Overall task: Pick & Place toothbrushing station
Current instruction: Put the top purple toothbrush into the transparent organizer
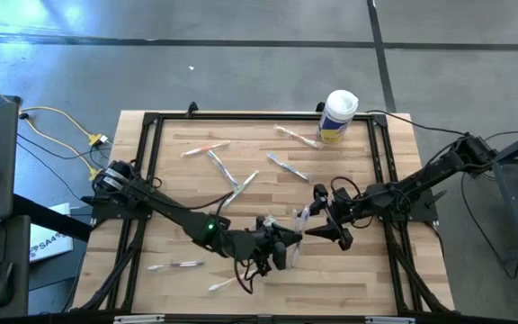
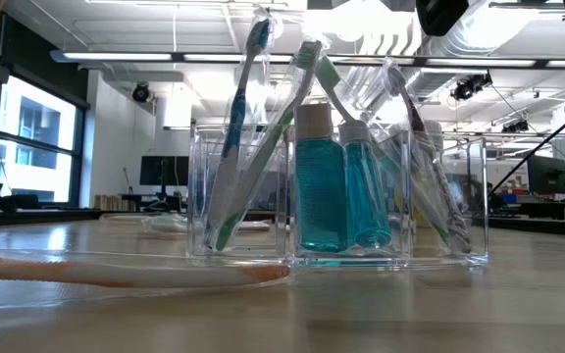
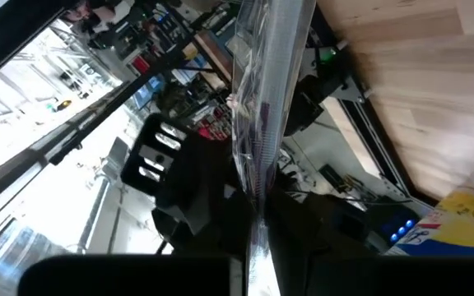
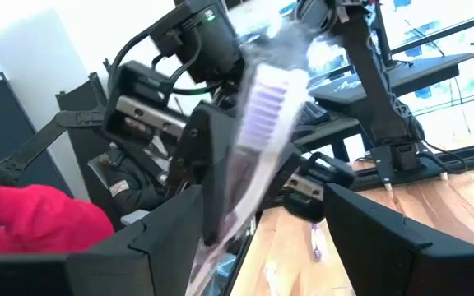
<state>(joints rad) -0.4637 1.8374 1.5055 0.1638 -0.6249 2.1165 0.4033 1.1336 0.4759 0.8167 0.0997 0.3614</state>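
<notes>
Left pincer (image 1: 288,245) was closed on a wrapped toothbrush (image 3: 257,123) mid-bench, just beside the right pincer (image 1: 317,227), whose jaws stood open round the brush's bristle end (image 4: 263,103). Clear holder (image 2: 336,196) w/ brushes & blue bottles (image 2: 341,191) sat on the bench (image 1: 367,270). Brush looked light, stiff; wrapper prob. slippery, so grip mid-handle. Loose brushes (image 1: 223,166) lay scattered about; canister (image 1: 338,115) at far edge, one brush's end right beside it.

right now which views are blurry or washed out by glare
Low view: ceiling lights glare behind the clear organizer; the near toothbrush on the table is out of focus. Right wrist view: the wrapped toothbrush is smeared. Left wrist view: bright windows wash out one side.
</notes>
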